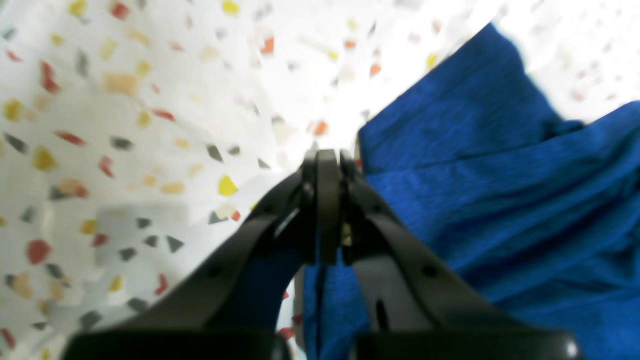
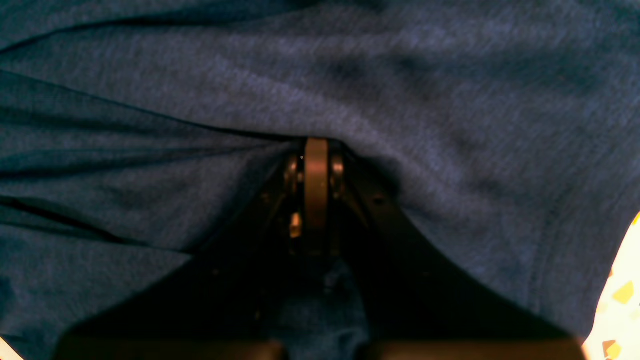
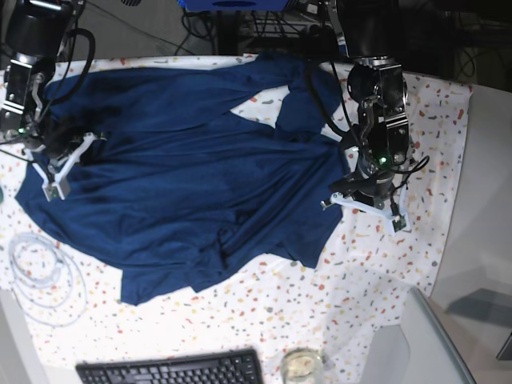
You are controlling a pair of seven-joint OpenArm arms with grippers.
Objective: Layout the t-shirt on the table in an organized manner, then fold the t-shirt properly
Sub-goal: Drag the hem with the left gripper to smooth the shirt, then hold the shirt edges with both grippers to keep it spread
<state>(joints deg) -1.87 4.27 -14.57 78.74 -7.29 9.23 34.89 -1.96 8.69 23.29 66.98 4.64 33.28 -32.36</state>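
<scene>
A large plain dark navy-blue soft fabric t-shirt (image 3: 184,176) lies spread and rumpled across the white worktop (image 3: 360,280) cloth flecked red, orange, yellow and grey. The left claw (image 1: 327,157) sits pressed together at the shirt's edge, seemingly pinching fabric. The right claw (image 2: 316,150) is clamped on the shirt's opposite side.

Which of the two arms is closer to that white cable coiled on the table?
The right arm. Its gripper sits on the shirt just above the cable, on the same side of the table. The left gripper is across the shirt, at the opposite edge.
</scene>
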